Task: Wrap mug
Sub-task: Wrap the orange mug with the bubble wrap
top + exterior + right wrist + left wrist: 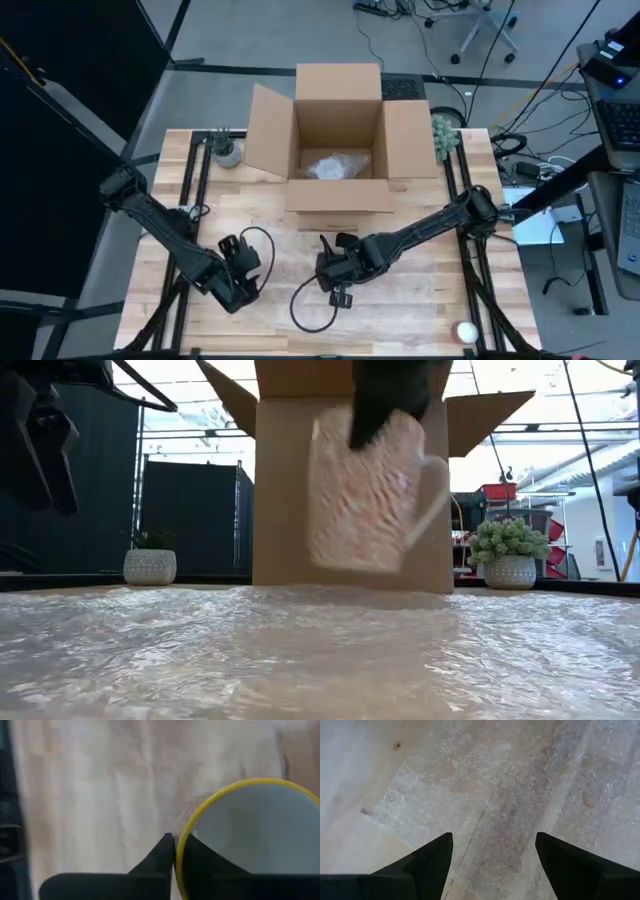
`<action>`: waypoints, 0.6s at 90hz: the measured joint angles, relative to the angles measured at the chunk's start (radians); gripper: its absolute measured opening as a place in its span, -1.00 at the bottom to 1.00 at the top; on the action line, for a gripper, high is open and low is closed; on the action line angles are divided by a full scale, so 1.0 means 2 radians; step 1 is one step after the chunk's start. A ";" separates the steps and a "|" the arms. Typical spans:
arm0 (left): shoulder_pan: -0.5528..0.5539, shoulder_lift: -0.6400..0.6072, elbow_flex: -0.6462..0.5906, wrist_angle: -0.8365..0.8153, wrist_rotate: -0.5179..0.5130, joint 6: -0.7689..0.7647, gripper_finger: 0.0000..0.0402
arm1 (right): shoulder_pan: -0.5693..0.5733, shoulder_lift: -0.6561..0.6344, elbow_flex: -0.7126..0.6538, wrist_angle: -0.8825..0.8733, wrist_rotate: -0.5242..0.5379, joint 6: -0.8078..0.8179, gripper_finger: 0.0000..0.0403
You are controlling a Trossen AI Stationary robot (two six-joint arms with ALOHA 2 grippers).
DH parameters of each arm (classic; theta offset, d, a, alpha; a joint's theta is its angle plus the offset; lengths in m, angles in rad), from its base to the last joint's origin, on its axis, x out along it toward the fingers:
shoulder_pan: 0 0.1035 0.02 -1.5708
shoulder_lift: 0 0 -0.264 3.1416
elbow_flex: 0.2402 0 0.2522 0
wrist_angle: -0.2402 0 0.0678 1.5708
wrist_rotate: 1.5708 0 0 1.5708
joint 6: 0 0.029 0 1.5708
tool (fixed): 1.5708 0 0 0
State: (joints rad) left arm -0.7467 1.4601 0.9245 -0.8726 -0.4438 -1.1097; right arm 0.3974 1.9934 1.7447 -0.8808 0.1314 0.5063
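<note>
right gripper [175, 845]: fingers pinched on the mug's yellow rim, one finger inside, one outside; over the table's middle, near side of the box
mug [372, 490]: red-and-white patterned, handle to the right in the low view, hanging in the air above the bubble wrap, tilted a little
bubble wrap [520, 795]: clear sheet spread flat on the wooden table [420, 320], under both grippers
left gripper [492, 855]: jaws wide apart, holding nothing, above the sheet left of the mug
cardboard box [338, 140]: open, far centre, crumpled wrap inside
small plants [510, 550]: one at each far corner
</note>
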 joint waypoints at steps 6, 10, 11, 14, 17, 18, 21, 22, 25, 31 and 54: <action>0.000 0.000 0.000 0.000 0.000 0.000 0.36 | 0.004 0.001 0.000 0.025 -0.001 -0.005 -0.97; 0.000 0.000 0.000 0.000 0.000 0.000 0.36 | 0.006 0.002 0.000 0.027 -0.001 -0.007 -0.97; 0.000 0.000 0.000 0.000 0.000 0.000 0.36 | 0.007 0.003 0.000 0.026 -0.001 -0.007 -0.97; 0.000 0.000 0.000 0.000 0.000 0.000 0.36 | 0.009 0.005 0.000 0.023 -0.001 -0.006 -0.97; 0.000 0.000 0.000 0.000 0.000 0.000 0.36 | 0.010 0.008 0.000 0.020 -0.002 -0.004 -0.97; 0.000 0.000 0.000 0.000 0.000 0.000 0.36 | 0.010 0.010 0.000 0.019 -0.003 -0.003 -0.97; 0.000 0.000 0.000 0.000 0.000 0.000 0.36 | 0.012 0.016 0.000 0.017 -0.003 0.001 -0.97; 0.000 0.000 0.000 0.000 0.000 0.000 0.36 | 0.012 0.017 0.000 0.017 -0.003 0.001 -0.97; 0.000 0.000 0.000 0.000 0.000 0.000 0.36 | 0.012 0.019 -0.001 0.016 -0.003 0.001 -0.97; 0.000 0.000 0.000 0.000 -0.001 0.000 0.36 | 0.012 0.027 0.000 0.018 -0.003 0.003 -0.97; 0.000 0.000 0.000 0.001 -0.002 0.000 0.36 | 0.013 0.051 0.001 0.016 0.000 0.002 -0.90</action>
State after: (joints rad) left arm -0.7467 1.4601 0.9245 -0.8702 -0.4469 -1.1103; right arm 0.4240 2.0950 1.7470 -0.8478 0.1321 0.5112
